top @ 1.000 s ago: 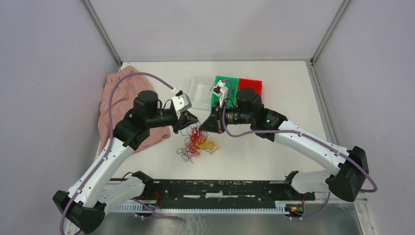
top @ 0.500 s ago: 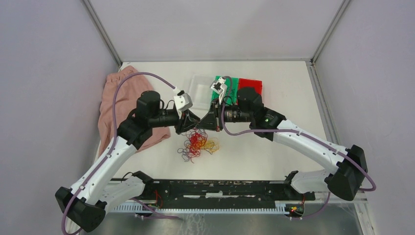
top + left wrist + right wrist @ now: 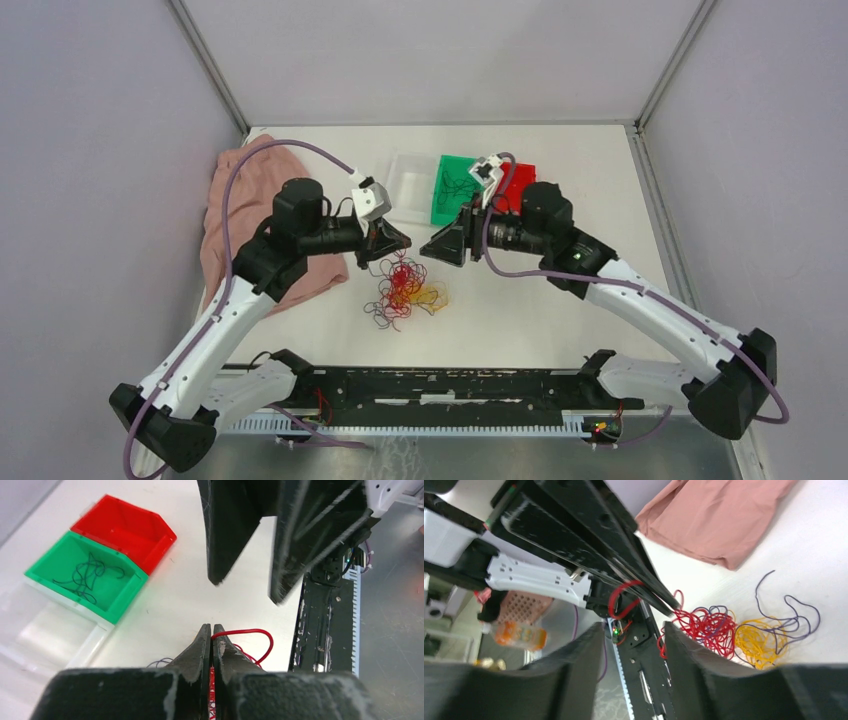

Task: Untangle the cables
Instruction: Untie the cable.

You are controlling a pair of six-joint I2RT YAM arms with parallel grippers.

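Observation:
The cables [image 3: 402, 290] lie in a loose tangle on the white table between the two arms: red loops [image 3: 704, 625], a yellow bunch [image 3: 756, 642] and thin purple-dark strands [image 3: 794, 615]. My left gripper [image 3: 407, 240] hangs high above the tangle's far edge. It is shut on a red cable [image 3: 260, 635] that arches out from its tips [image 3: 212, 628]. My right gripper [image 3: 426, 250] faces it from the right, a short gap away, and is open with nothing between its fingers [image 3: 631, 627]. The pinched red loop [image 3: 624, 597] shows ahead of it.
A green bin [image 3: 445, 208] holding a few dark cables [image 3: 85, 575] stands behind the grippers. A red bin [image 3: 522, 172] is on its right and a clear bin [image 3: 410, 185] on its left. A pink cloth [image 3: 240, 220] lies at the left.
My right gripper has opened and pulled back to the right. My left gripper has shut on a red cable and stayed over the tangle's far edge.

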